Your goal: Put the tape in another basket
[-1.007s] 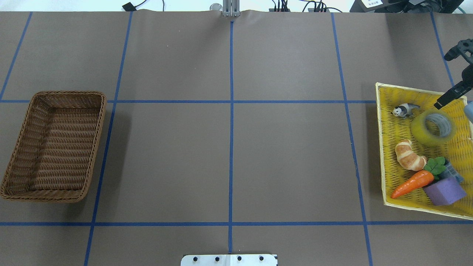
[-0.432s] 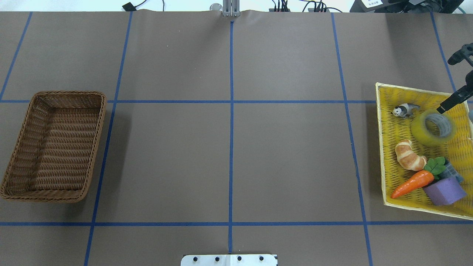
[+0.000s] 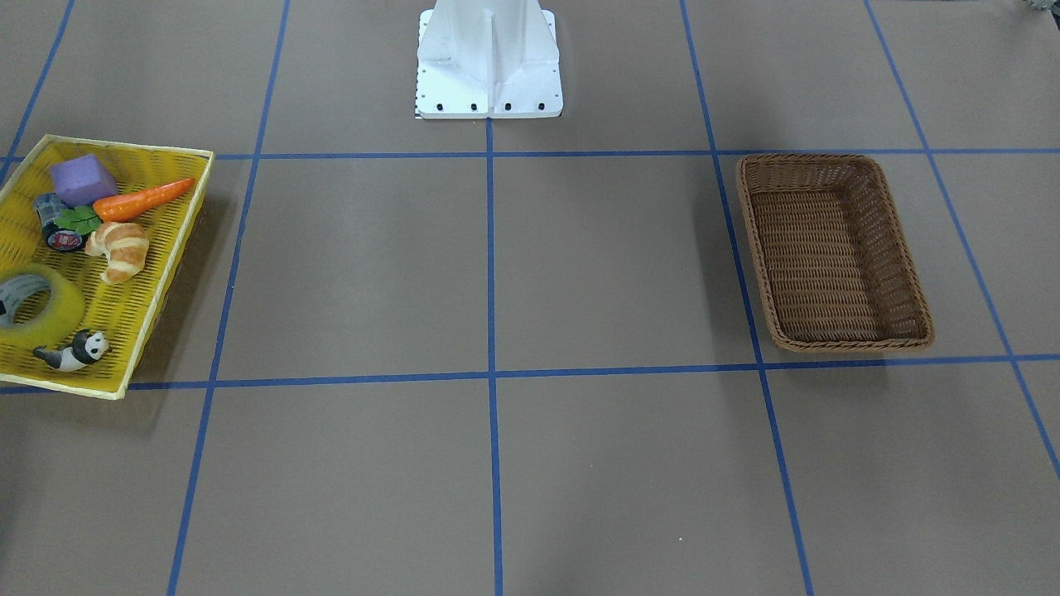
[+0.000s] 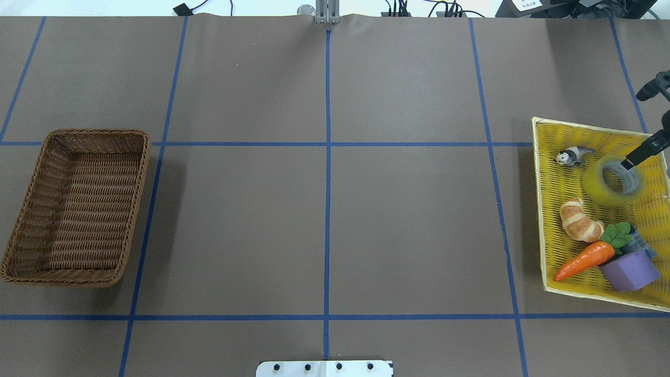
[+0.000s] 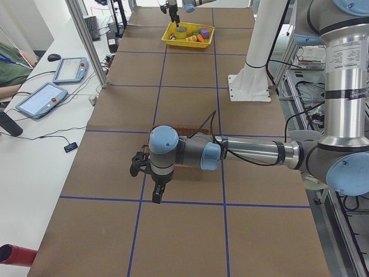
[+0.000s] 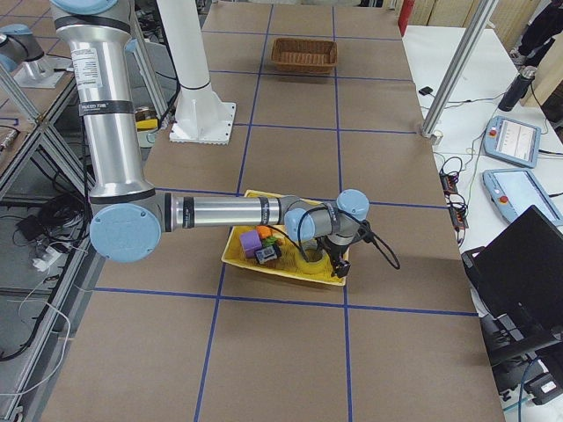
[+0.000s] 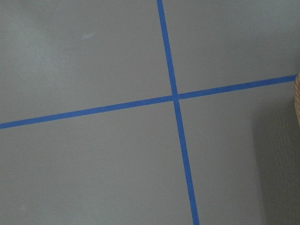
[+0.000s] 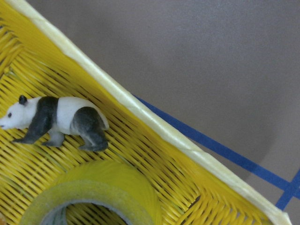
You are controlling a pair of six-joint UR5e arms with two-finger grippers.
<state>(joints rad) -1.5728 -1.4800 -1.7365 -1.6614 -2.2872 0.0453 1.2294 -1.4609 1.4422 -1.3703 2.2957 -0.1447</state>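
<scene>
The yellow tape (image 4: 601, 187) lies flat in the yellow mesh tray (image 4: 547, 220) at the far right, next to a panda figure (image 4: 573, 155). It also shows in the front view (image 3: 60, 313) and the right wrist view (image 8: 110, 183). My right gripper (image 4: 633, 131) is open above the tray's far right corner. One black finger (image 4: 639, 152) ends over the tape's grey core; the other finger (image 4: 651, 88) is beyond the tray's edge. The brown wicker basket (image 4: 137, 178) stands empty at the left. My left gripper (image 5: 147, 179) shows only in the exterior left view, beside the basket; it is open.
The tray also holds a croissant (image 4: 578, 220), a carrot (image 4: 583, 260), a purple block (image 4: 628, 271) and a small dark roll (image 3: 60, 236). The robot base (image 3: 489, 58) stands at the table's middle edge. Blue tape lines grid the brown table.
My right gripper has shifted toward the robot's side. Its lower finger tip has gone from the tape's far rim to over the core. Nothing else moved.
</scene>
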